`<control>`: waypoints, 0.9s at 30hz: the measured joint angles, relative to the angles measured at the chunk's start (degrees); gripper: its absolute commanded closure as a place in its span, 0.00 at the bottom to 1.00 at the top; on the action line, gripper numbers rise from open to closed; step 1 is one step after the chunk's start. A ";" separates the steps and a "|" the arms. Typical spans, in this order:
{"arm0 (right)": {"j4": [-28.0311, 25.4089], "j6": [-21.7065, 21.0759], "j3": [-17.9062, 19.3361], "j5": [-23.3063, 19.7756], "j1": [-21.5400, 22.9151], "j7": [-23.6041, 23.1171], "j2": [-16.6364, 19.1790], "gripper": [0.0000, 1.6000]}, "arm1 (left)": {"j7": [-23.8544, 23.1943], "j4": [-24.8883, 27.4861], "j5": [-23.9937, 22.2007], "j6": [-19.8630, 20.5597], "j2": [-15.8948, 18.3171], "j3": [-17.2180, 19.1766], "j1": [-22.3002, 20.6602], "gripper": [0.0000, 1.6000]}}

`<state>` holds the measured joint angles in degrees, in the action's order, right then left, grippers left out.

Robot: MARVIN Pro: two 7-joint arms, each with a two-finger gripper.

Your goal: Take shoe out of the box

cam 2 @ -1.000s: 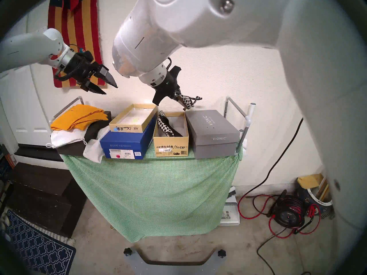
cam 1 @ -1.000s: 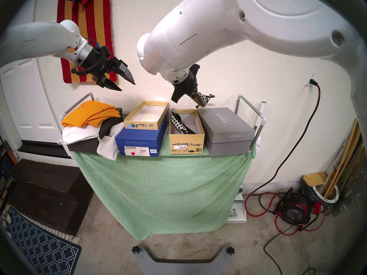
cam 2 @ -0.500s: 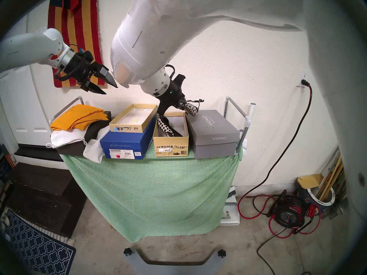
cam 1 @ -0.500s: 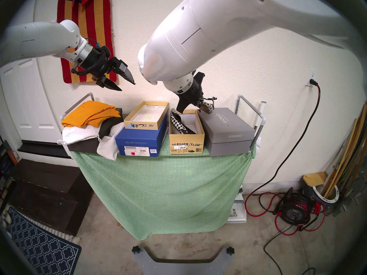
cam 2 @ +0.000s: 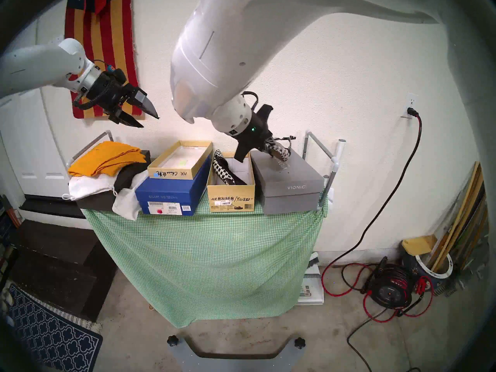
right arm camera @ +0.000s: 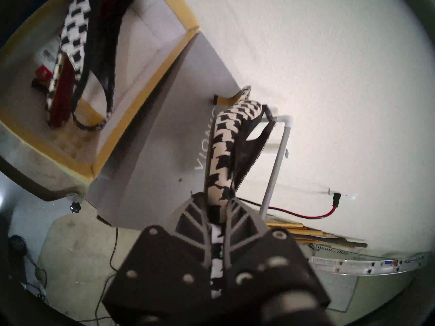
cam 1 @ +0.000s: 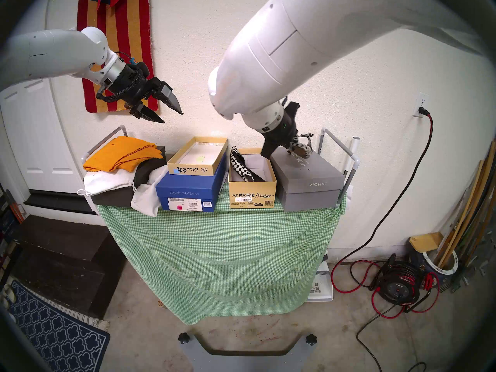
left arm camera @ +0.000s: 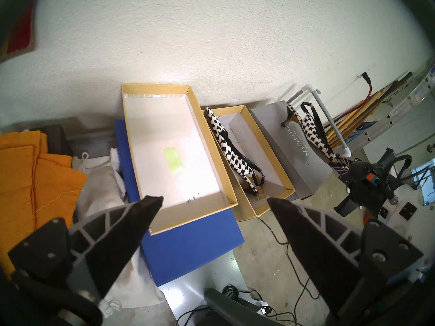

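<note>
Shoe (right arm camera: 226, 139) is clamped in your right gripper (right arm camera: 217, 200), heel touching the grey box (cam 1: 308, 172) beyond the fingertips, outside the tan box (cam 1: 252, 194); next, let go gently; left gripper (cam 1: 171, 116) idles, spread apart.

Grey Vionic box (cam 1: 308, 175), blue box (cam 1: 188, 193), orange cloth (cam 1: 120, 154).

My left gripper (left arm camera: 215, 202) spread wide above shallow tan tray (left arm camera: 213, 139), houndstooth shoe (left arm camera: 231, 151) inside yellow box (left arm camera: 288, 189), its mate (left arm camera: 315, 132) right, on grey Vionic box (left arm camera: 287, 149)
</note>
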<state>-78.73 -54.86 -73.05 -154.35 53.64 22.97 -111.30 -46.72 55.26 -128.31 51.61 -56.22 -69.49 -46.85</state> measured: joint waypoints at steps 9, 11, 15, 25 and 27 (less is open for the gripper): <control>-8.69 5.96 -2.76 0.77 0.24 -0.16 4.39 0.95 | 0.00 0.00 0.00 0.00 0.00 0.00 0.00 0.00; -10.52 8.01 -3.22 1.75 0.39 -0.41 5.53 0.81 | 0.00 0.00 0.00 0.00 0.00 0.00 0.00 0.00; -13.73 12.01 -4.55 3.85 0.54 -1.03 7.96 0.45 | 0.00 0.00 0.00 0.00 0.00 0.00 0.00 0.00; -19.01 19.94 -6.66 11.62 0.03 -5.24 13.24 0.00 | 0.00 -0.01 0.00 0.00 0.00 0.00 0.00 0.00; -19.44 20.68 -6.77 13.11 0.25 -5.94 13.81 0.00 | 0.00 -0.01 0.00 0.00 0.00 0.00 0.00 0.00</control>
<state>-98.17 -34.17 -79.83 -141.24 53.89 17.03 -97.49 -46.73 55.25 -128.31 51.61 -56.22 -69.48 -46.85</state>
